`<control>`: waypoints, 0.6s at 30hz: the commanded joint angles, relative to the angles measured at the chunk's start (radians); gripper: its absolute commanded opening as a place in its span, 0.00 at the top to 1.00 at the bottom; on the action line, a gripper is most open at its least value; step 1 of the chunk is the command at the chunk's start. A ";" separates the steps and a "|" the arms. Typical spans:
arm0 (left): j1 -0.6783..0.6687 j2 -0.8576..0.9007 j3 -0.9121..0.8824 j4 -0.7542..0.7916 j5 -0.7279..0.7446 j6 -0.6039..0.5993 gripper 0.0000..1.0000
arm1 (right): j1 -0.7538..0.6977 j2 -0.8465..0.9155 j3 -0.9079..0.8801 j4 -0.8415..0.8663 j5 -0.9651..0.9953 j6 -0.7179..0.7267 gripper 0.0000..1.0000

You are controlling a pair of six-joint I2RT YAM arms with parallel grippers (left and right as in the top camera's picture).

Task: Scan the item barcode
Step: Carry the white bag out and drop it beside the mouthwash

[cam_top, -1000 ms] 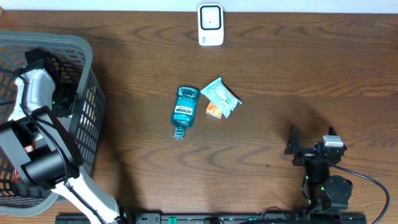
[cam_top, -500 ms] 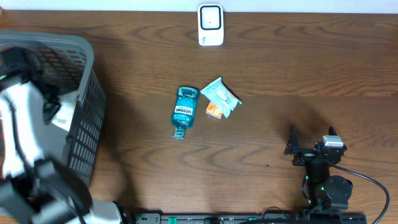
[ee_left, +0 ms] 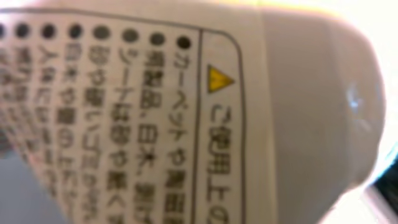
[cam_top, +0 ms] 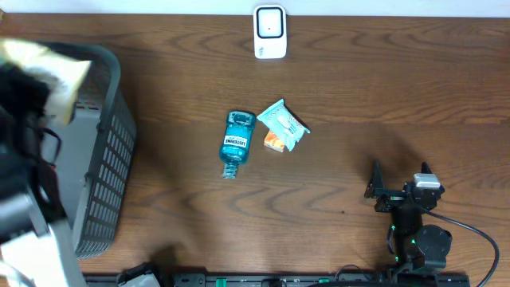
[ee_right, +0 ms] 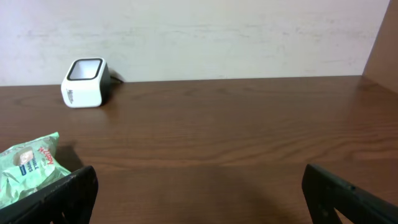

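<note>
The pack is up in the left gripper, over the far corner of the gray basket. The overhead view is smeared there, so I can't make out the fingers themselves. Going by how the pack sits against that arm and fills the left wrist view, I'd say the jaws are nearly closed and pinching it. It lies right at those jaws, so close to the wrist camera that only one printed face and a smooth pale shoulder show.

It looks to me like a light thing in glossy cream wrapping with a rounded edge. I'd expect it to be slick under the pads, and it may give or buckle if squeezed hard. I can't tell whether it is a soft pouch or a thin-walled bottle. The face in view carries rows of Japanese text and a yellow warning triangle, and no barcode shows. A hold on a plain end or edge seems wisest, as it would leave the printed faces free to turn toward the scanner. That scanner sits well apart from the left jaws, across the table.

The right gripper rests low with its jaws spread as wide as they go and nothing between them. From there the pack is well off to their left, out of that camera's view. The scanner stands ahead of them and to the left, by the wall.
</note>
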 commanded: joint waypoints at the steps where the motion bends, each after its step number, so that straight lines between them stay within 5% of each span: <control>1: -0.132 -0.025 0.016 0.013 0.105 0.069 0.93 | 0.004 -0.004 -0.002 -0.003 -0.002 0.010 0.01; 9: -0.562 0.136 0.014 -0.075 0.035 0.185 0.93 | 0.004 -0.004 -0.002 -0.003 -0.002 0.010 0.01; 18: -0.817 0.456 0.013 -0.180 -0.013 0.161 0.93 | 0.004 -0.004 -0.002 -0.003 -0.002 0.010 0.01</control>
